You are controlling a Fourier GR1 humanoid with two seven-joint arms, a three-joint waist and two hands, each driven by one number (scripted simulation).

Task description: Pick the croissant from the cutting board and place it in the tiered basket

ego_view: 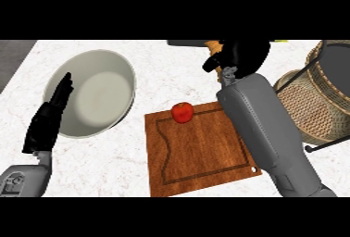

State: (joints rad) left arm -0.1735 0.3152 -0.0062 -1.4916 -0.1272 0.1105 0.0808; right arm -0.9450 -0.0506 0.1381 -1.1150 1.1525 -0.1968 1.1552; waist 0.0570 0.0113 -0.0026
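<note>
Croissant (214, 46), held in curled right hand (239, 54) fingers, can hit the basket (315, 109) rim and fall on the desk (171, 60).

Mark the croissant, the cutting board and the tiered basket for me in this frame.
croissant (214, 46): head view, the tan end showing beside the right robot hand (240, 54).
cutting board (202, 150): head view, bare wood at its centre.
tiered basket (309, 109): head view, woven wall of the lower tier.

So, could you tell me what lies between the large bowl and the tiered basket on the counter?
In the head view, the wooden cutting board with a red apple lies between the bowl and the tiered basket, crossed by the right forearm.
</note>
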